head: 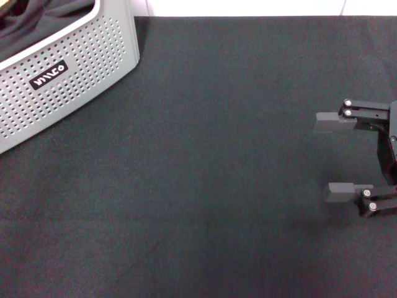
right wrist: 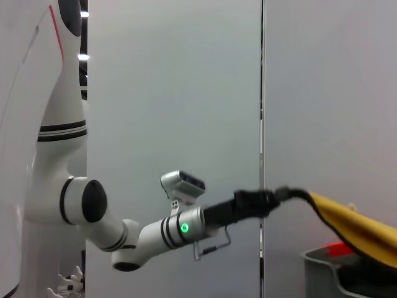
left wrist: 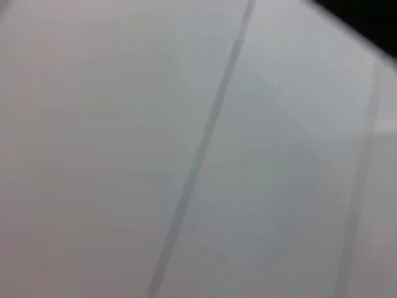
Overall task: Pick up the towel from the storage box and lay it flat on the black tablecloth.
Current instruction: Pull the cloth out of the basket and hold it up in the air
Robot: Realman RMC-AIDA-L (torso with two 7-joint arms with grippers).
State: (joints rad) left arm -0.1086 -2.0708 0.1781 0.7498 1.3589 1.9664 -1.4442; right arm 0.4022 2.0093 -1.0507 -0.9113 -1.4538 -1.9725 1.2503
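Black right hand (head: 334, 158), grey fingertip pads (head: 340, 193)

Soft, even overhead light is falling on the matte black fabric tablecloth (head: 205, 186), casting faint shadows. The left wrist view is showing only blur; ceiling lamps are just small bright spots in the right wrist view.

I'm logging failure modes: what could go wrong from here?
1. The left gripper holds the towel at one spot, with the rest drooping toward the box; it may slip or land bunched.
2. The right gripper, open over the tablecloth, may be in the way where the towel gets laid.
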